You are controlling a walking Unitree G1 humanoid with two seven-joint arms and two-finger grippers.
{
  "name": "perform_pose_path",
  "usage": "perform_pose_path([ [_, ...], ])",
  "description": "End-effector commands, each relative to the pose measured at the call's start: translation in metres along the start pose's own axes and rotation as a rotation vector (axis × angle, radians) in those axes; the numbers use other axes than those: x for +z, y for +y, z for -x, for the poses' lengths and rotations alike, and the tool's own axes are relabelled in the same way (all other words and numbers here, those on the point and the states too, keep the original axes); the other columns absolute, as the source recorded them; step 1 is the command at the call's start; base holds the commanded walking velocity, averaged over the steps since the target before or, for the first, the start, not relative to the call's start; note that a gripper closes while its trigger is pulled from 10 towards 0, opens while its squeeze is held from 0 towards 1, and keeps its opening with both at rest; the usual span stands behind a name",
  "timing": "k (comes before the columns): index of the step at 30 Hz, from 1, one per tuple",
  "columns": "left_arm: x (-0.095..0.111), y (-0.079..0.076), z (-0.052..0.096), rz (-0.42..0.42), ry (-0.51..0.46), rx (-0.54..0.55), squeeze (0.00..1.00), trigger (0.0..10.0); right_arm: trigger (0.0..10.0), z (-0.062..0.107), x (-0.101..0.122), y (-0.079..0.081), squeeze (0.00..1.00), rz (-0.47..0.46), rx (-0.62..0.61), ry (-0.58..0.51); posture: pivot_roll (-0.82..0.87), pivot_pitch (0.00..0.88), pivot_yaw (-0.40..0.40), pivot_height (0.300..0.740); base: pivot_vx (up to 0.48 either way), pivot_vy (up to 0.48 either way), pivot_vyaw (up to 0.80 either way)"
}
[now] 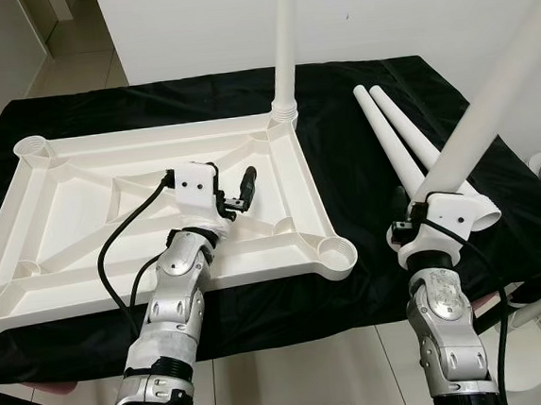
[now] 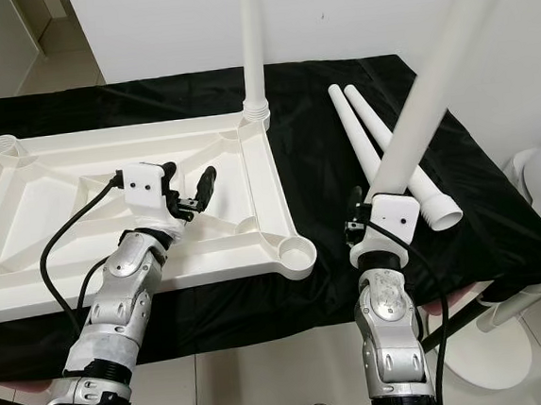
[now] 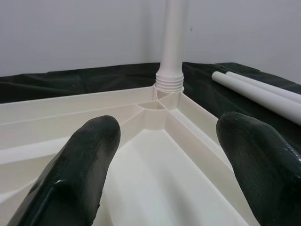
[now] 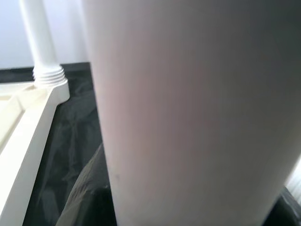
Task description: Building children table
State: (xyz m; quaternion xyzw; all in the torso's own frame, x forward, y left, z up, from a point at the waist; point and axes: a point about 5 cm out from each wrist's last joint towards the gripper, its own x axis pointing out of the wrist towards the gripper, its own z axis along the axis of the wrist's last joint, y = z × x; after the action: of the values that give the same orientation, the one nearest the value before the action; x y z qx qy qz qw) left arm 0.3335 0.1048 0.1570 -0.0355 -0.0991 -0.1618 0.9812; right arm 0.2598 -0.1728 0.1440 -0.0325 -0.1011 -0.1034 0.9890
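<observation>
Right now your white tabletop [image 1: 62, 206] lies upside down on the black cloth [image 1: 365, 204], ribs and corner sockets facing up. One white leg [image 1: 285, 40] already stands upright in the far right corner socket, threaded collar seated at the rim. Your left gripper [image 1: 243, 193] hovers over the inside of the tabletop near its right edge, fingers [image 3: 80, 165] spread apart with nothing between them, aimed along the ribs toward that standing leg. Your right gripper [image 2: 362, 215] sits over the cloth just right of the tabletop's near right corner socket [image 1: 336, 252], and a second leg [image 1: 489, 98] rises from it, tilted up and to the right; it seems clamped on that leg, though in the right wrist view the tube is so close that the fingers are hard to make out. Two spare legs [image 1: 403, 143] lie side by side on the cloth beside the held leg, with a narrow gap between them, wide ends toward you. A black cable [image 1: 126, 229] loops off the left wrist across the tabletop.
</observation>
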Motion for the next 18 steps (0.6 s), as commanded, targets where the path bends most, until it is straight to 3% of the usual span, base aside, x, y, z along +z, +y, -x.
perform_pose_path([
  [1,0.0003,0.0006,-0.0016,-0.005,-0.001,0.006,0.0,10.0,10.0,0.0,-0.0013,0.0002,0.0,0.016,0.01,-0.004,0.02,0.0,-0.003,0.74,0.0,0.0,0.0],
  [16,0.0058,-0.0036,-0.0068,-0.019,-0.031,-0.016,0.0,10.0,10.0,0.0002,-0.0038,0.003,0.0,0.031,0.013,0.001,0.02,0.0,0.006,0.74,0.0,0.0,0.0],
  [18,0.0075,-0.0021,-0.0099,-0.019,-0.028,-0.018,0.0,10.0,10.0,-0.0031,-0.0028,0.0043,0.0,0.034,0.013,-0.006,0.01,0.0,0.035,0.74,0.0,0.0,0.0],
])
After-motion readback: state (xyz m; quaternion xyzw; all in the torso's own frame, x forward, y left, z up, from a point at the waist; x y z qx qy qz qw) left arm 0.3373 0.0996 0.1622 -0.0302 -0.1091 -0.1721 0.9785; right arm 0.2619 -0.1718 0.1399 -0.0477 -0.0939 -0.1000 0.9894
